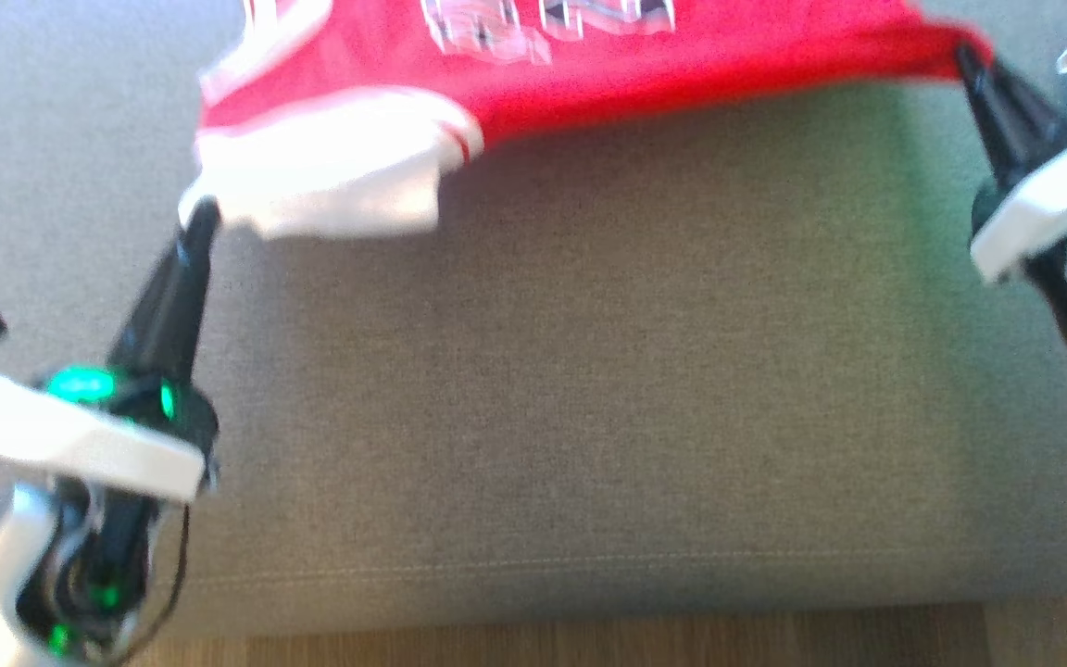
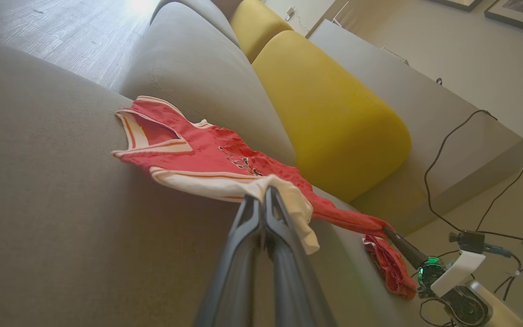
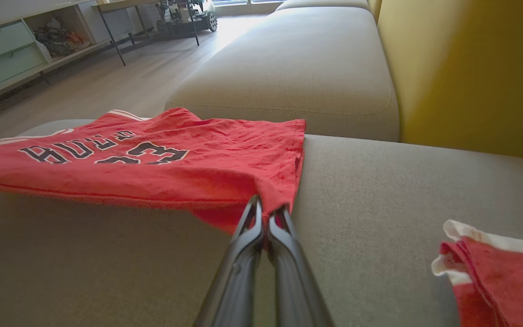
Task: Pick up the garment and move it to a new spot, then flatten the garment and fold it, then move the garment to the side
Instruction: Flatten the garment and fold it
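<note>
1. The left gripper (image 1: 198, 213) is at the near left. Its two dark fingers are pressed together on the jersey's white-trimmed corner, with a flap of white cloth bunched over the tips.
2. The jersey (image 1: 589, 65) is red and sleeveless. It has white bands with thin red stripes at the neck and armholes, and black letters and a number edged in white across the chest. It lies across the far part of the seat, chest up and lightly wrinkled. Its near edge runs taut from one gripper to the other.
3. The sofa (image 1: 589, 371) is grey and bare on the near side of the jersey. A yellow cushion (image 2: 334, 113) stands at its far right.
4. The right gripper (image 1: 964, 56) is at the far right. Its fingers are clamped on the jersey's plain red corner, which folds down around the tips.
5. A red cloth (image 3: 493, 272) with a white edge lies crumpled on the seat, just right of that gripper.
</note>
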Robot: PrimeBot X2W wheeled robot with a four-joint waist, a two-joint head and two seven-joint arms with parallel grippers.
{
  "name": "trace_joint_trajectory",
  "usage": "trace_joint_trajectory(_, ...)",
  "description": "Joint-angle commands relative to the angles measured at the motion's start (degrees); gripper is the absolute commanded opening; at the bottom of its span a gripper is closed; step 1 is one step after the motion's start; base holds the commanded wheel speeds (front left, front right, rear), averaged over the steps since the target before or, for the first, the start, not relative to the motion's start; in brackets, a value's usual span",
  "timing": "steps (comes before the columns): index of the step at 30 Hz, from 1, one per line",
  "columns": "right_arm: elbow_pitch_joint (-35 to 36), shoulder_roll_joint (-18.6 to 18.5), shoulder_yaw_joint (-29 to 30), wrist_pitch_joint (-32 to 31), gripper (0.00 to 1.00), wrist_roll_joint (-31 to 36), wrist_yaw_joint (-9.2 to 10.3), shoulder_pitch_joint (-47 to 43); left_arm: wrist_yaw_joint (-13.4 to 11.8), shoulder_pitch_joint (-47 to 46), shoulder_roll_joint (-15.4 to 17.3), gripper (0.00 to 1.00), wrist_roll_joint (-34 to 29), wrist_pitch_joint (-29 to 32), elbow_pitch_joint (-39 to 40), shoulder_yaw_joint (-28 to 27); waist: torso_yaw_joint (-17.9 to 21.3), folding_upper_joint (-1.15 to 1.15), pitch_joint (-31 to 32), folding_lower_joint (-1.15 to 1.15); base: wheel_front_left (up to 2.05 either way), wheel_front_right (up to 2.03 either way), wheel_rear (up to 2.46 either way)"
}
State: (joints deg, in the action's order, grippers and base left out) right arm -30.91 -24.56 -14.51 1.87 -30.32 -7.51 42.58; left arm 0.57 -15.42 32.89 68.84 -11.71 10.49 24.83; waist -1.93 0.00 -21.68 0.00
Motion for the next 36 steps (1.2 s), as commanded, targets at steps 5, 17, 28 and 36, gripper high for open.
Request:
trace_joint_trajectory(5,9.16,-1.02,3.49,-1.02,0.00,2.12,0.02,-11.06,-2.06,8.13,2.64,0.00,1.52,-1.80,7.43,-4.29,-0.39,0.00,4.09,0.00,0.00,0.00,0.00)
trace_joint_trajectory(17,30.12,4.13,16.94,-7.08,0.00,7.63,0.02,-36.33,-4.34,21.81,1.19,0.00,3.39,-2.53,12.77,-3.21,-2.18,0.00,8.24,0.00,0.00,0.00,0.00)
trace_joint_trajectory(28,37.37,7.16,15.80,-15.84,0.00,10.66,0.02,-36.03,-6.81,15.55,-3.46,0.00,9.93,0.66,13.22,-3.19,-0.25,0.00,5.29,0.00,0.00,0.00,0.00)
trace_joint_trajectory(36,28.14,7.68,14.27,-14.05,0.00,10.61,0.02,-25.73,-6.55,1.72,-9.17,0.00,8.96,1.48,2.26,-1.86,0.21,0.00,0.48,0.00,0.00,0.00,0.00)
